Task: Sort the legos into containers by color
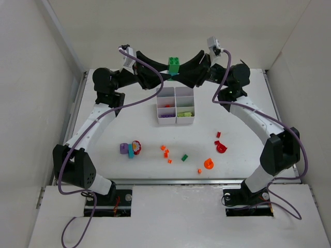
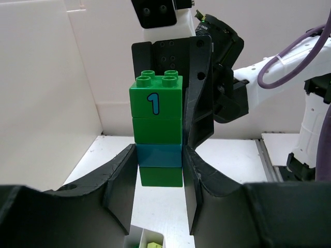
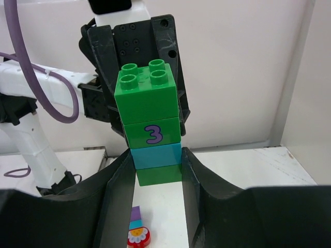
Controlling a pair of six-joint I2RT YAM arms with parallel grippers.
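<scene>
Both claws were at one green-and-teal brick stack (image 1: 174,65): the left claw (image 2: 159,161) and right claw (image 3: 156,161) each had its lower bricks between their fingers, with the tray (image 1: 175,105) below them. This looked like the handover step. Next the right claw would let go, leaving the stack to the left.

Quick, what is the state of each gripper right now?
Left gripper: closed on the brick stack.
Right gripper: opening to let go of the same brick stack.
</scene>
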